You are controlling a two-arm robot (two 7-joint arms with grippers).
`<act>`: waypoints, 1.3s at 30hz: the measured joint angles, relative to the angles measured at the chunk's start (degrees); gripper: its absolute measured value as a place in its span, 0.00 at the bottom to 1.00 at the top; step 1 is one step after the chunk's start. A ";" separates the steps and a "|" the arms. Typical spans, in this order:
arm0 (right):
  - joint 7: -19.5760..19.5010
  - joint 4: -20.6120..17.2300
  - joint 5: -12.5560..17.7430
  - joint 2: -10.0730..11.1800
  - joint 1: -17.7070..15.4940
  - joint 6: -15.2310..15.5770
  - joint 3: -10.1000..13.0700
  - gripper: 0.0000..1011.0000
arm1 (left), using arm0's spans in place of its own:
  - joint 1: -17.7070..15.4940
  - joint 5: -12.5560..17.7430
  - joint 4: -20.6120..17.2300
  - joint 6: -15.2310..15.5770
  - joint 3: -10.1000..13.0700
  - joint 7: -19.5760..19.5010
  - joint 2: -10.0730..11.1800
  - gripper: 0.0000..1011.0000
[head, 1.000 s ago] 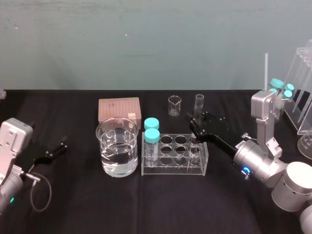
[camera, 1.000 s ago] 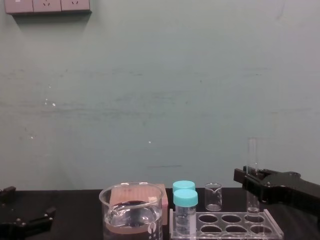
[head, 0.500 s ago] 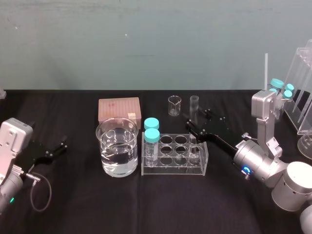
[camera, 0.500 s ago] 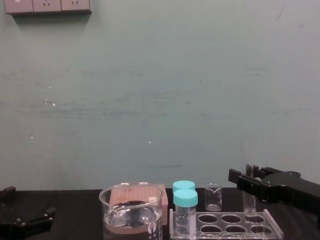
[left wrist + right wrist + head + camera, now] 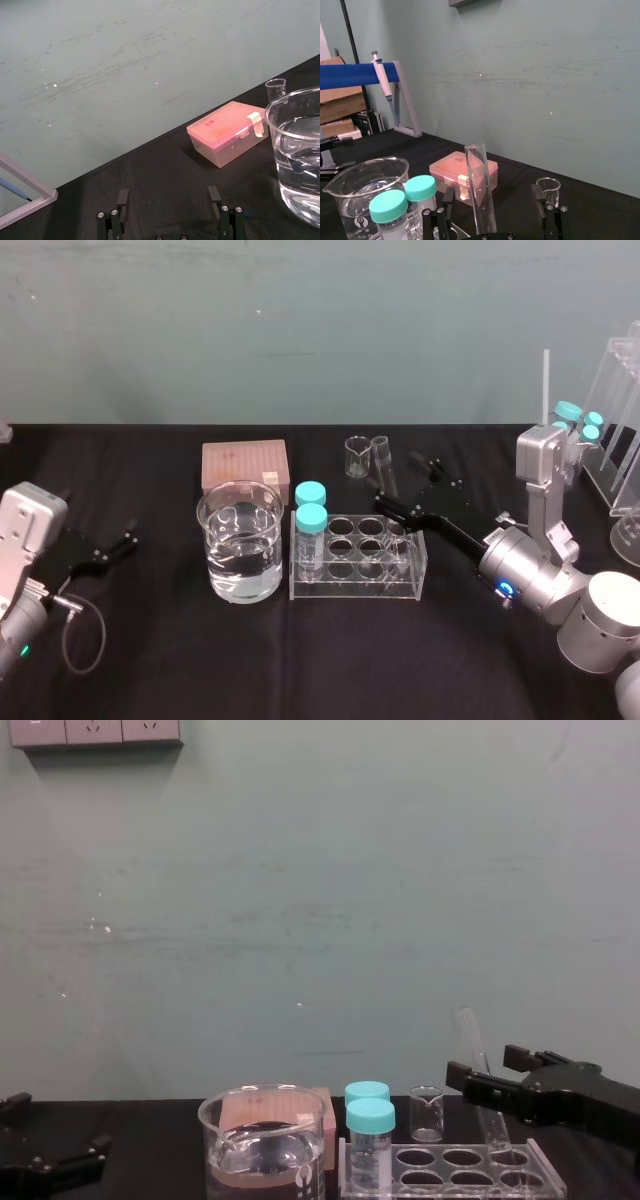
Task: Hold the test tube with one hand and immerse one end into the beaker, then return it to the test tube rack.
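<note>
The test tube (image 5: 385,466) stands in a far right hole of the clear test tube rack (image 5: 356,586) and leans left, its open top free. In the chest view the test tube (image 5: 478,1070) tilts above the rack (image 5: 443,1171). My right gripper (image 5: 405,486) is open around it, its fingers on either side. The right wrist view shows the tube (image 5: 480,192) between the spread fingers of that gripper (image 5: 492,201), touching neither. The water-filled beaker (image 5: 240,540) sits left of the rack. My left gripper (image 5: 108,546) rests open at the far left.
Two turquoise-capped vials (image 5: 311,516) fill the rack's left holes. A pink tip box (image 5: 244,465) and a tiny beaker (image 5: 357,455) stand behind. A clear stand (image 5: 620,425) with more capped vials is at the far right.
My right gripper has opened and let go of the test tube. The tube, upright a second ago, has dropped lower into the rack and tipped to the left.
</note>
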 joint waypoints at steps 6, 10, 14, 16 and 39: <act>0.03 -0.50 0.06 0.14 -0.21 -0.06 0.13 0.99 | 0.00 0.00 0.00 0.01 0.00 0.00 0.00 0.99; -1.11 -5.99 0.65 1.88 -2.82 -0.65 2.07 0.99 | 0.00 0.00 0.00 0.00 0.00 0.00 0.00 0.99; -4.23 -11.99 0.76 3.57 -6.67 -1.07 4.80 0.99 | 0.00 0.00 0.00 0.00 0.00 0.00 0.00 0.99; -6.78 -14.46 0.29 4.22 -8.93 -1.15 6.52 0.99 | 0.00 0.00 0.00 0.01 0.00 0.00 0.00 0.99; -16.45 -13.11 -3.66 1.98 -13.64 4.98 11.08 0.99 | 0.00 0.00 0.00 0.01 0.00 0.00 0.00 0.99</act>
